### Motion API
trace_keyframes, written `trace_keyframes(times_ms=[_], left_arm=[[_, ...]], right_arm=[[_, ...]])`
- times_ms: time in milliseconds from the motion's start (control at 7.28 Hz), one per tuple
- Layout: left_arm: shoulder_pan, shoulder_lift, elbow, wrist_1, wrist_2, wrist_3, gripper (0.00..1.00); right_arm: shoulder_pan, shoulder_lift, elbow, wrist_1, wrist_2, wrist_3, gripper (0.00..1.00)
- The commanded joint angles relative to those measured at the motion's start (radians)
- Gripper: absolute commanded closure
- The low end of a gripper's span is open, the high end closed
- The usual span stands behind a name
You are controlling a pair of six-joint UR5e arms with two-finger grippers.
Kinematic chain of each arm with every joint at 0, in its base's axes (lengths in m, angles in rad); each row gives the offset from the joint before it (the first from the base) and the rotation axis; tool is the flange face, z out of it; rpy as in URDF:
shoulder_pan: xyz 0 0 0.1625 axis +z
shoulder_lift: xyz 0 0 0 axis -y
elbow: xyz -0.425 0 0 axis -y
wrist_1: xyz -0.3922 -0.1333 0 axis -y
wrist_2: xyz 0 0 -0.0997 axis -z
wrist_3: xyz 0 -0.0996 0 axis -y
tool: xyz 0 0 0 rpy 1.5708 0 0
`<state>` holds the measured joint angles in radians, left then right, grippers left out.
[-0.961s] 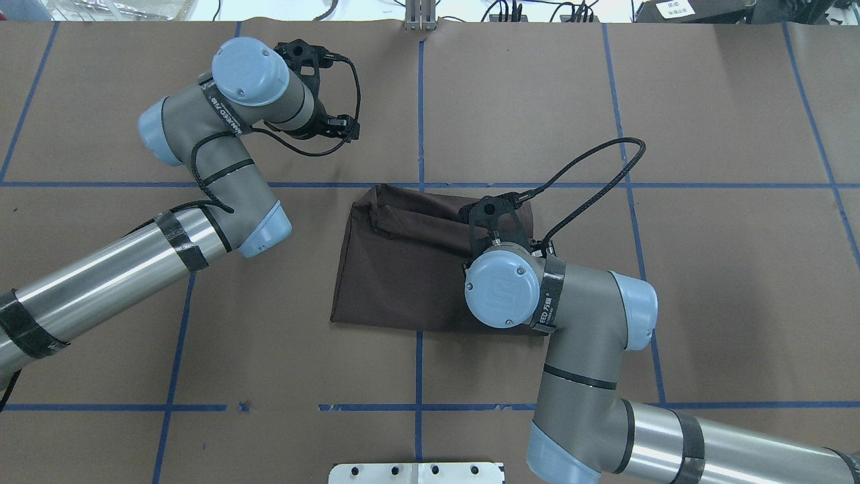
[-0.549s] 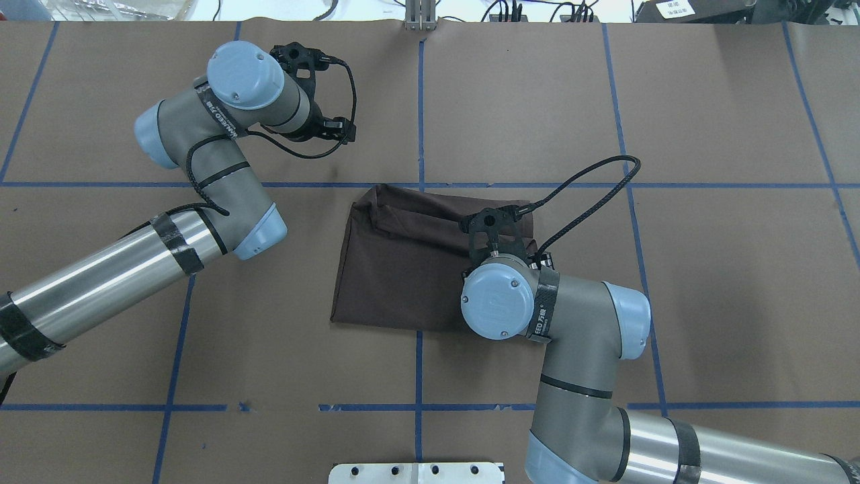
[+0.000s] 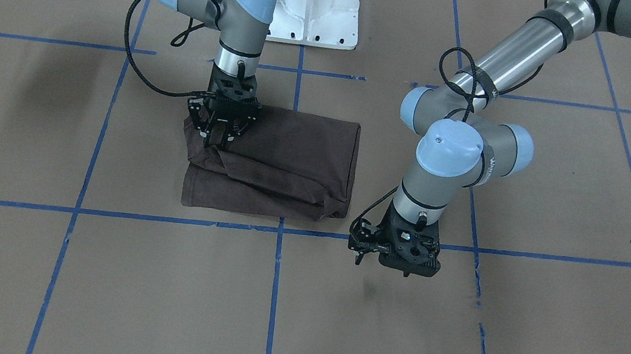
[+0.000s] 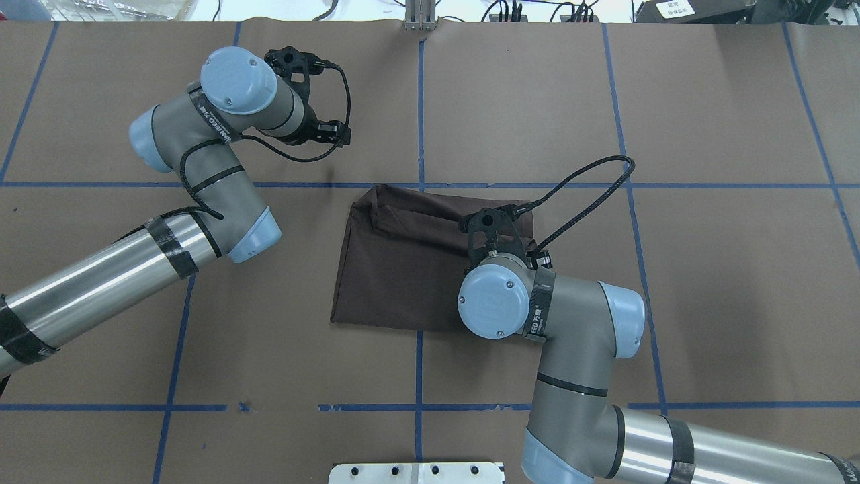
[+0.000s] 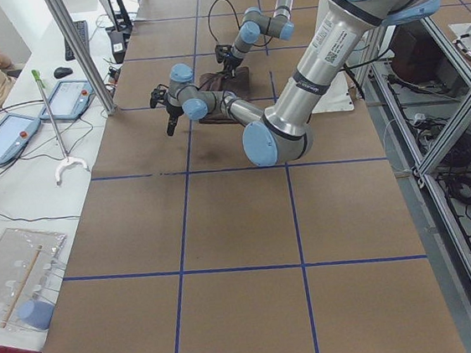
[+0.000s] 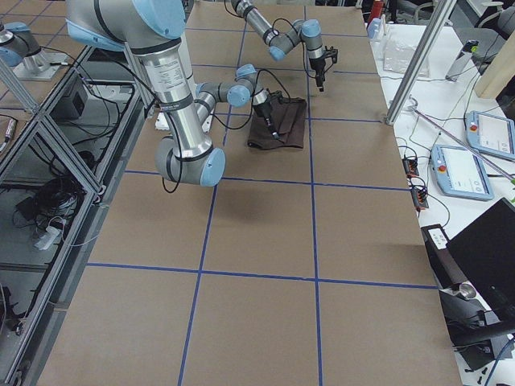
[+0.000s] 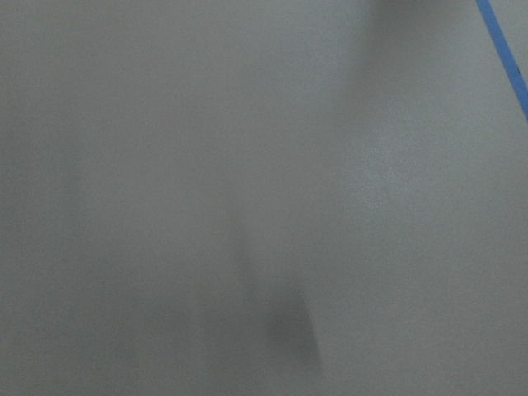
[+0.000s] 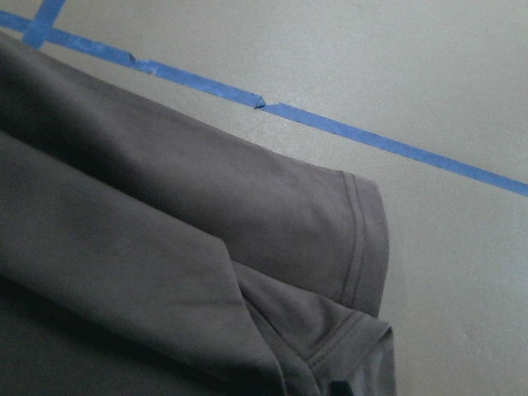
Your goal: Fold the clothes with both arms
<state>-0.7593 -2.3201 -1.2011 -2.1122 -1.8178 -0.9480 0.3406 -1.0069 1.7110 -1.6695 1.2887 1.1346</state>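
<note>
The dark brown T-shirt (image 4: 403, 262) lies folded into a rough rectangle at the table's middle, with a loose folded layer along its far edge (image 3: 265, 186). My right gripper (image 3: 216, 141) slants down at the shirt's right part, its fingers close together and the tips at the cloth. The right wrist view shows a sleeve hem (image 8: 355, 247) just below it. I cannot tell whether any cloth is pinched. My left gripper (image 3: 399, 261) hangs over bare table, clear of the shirt's left side. Its fingers are open.
The white pedestal base (image 3: 311, 0) stands at the robot's side of the table. Blue tape lines (image 4: 420, 101) grid the brown table cover. A metal plate (image 4: 416, 472) sits at the near edge. Cables and equipment line the far edge (image 4: 537, 10).
My left arm has barely moved. My right wrist has shifted slightly left and toward the robot. The shirt's outline has not changed.
</note>
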Motion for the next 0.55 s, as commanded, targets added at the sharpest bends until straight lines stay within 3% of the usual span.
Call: trace_keyframes(times_ms=[0, 412], left_arm=[[0.0, 0.001, 0.0, 0.001, 0.0, 0.0, 0.0], [0.0, 0.005, -0.02, 0.004, -0.002, -0.002, 0.0]], right_arm=[[0.04, 0.011, -0.027, 0.002, 0.0, 0.007, 1.0], [0.165, 0.088, -0.256, 0.207, 0.007, -0.007, 1.0]])
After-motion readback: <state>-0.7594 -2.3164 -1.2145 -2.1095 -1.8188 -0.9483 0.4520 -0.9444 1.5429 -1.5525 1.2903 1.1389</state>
